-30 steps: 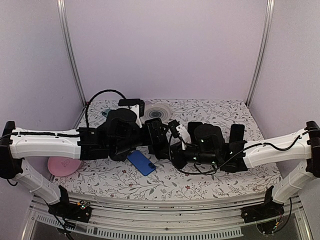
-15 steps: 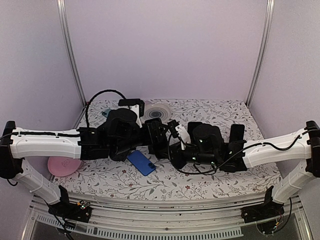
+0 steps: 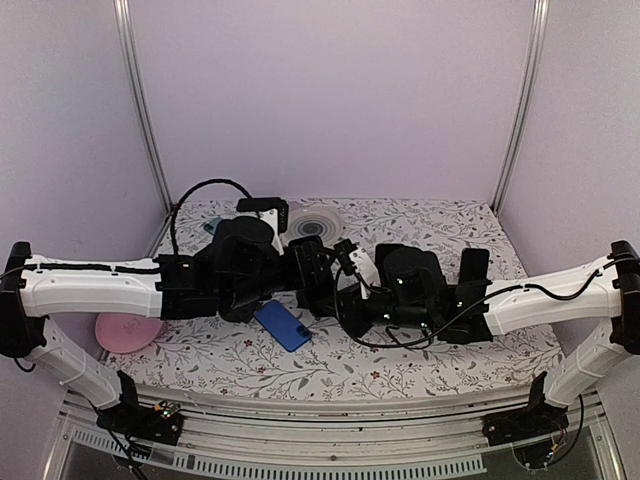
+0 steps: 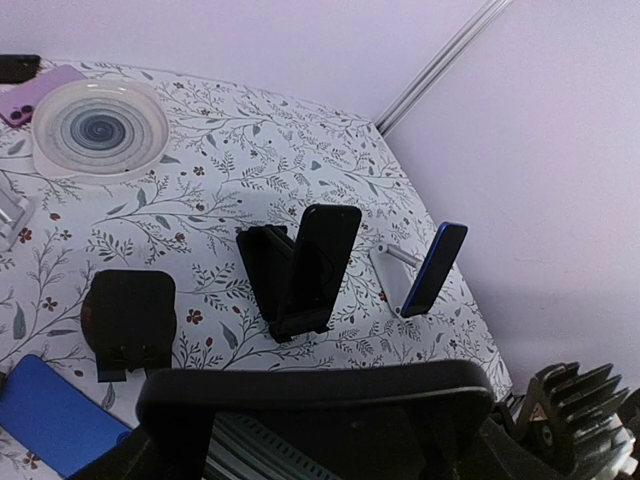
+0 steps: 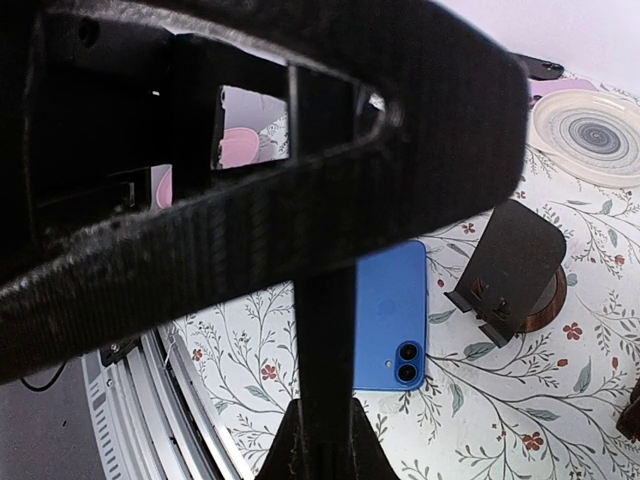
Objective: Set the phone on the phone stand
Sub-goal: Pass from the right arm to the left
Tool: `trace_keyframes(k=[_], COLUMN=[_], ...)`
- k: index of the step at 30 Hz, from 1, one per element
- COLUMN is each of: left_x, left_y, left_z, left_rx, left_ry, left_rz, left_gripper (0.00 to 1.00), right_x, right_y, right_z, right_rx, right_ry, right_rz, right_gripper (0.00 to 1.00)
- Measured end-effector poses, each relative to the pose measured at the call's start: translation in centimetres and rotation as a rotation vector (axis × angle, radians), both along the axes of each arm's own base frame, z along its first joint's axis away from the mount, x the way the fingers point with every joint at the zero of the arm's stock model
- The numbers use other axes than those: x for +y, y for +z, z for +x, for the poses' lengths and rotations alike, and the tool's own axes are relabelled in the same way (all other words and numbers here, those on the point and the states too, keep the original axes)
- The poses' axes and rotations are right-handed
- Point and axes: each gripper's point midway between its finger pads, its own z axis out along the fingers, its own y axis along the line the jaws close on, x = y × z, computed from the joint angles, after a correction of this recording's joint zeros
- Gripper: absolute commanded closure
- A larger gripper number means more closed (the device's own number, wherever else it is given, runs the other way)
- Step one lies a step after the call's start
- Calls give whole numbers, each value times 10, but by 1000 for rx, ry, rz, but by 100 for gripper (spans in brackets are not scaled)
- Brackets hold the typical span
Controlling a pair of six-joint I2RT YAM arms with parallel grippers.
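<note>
The right end effector (image 3: 348, 265), its grip impossible to tell, is holding still above the slim blue phone (image 5: 390, 315) lying flat on the surface (image 3: 430, 370) beside the black plastic stand (image 5: 508, 262), likely nearing pickup.

Floral-print table (image 3: 440, 215): blue phone (image 3: 282, 326) flat, front-centre (camera side up); black phone stand (image 4: 130, 315) just beside; swirl-pattern plate (image 3: 315, 221) at back; pink plate (image 3: 128, 331) far left; upright phone (image 4: 433, 268) right.

Blue phone (image 3: 283, 326) mostly clear of the left arm (image 3: 100, 285), cut off at the left wrist view's bottom edge, left gripper (image 3: 318, 272) and right gripper (image 3: 350, 262) openings obscured from above
</note>
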Motion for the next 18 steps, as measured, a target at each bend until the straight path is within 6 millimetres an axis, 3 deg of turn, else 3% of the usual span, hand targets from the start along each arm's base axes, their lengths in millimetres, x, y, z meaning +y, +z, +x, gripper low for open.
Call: trace_keyframes(k=[5, 13, 18], left_x=[0, 0, 1], left_y=[-1, -4, -6], left_z=[0, -2, -1], left_rx=[-1, 2, -1], left_ry=[-4, -11, -12], left_rz=[5, 20, 28], left_gripper=[97, 98, 98], right_x=[0, -1, -2], right_y=[0, -1, -2], right_z=[0, 2, 3], right_rx=[-5, -1, -2], right_ry=[-2, -13, -23], right_rz=[-4, -7, -8], right_gripper=[71, 21, 1])
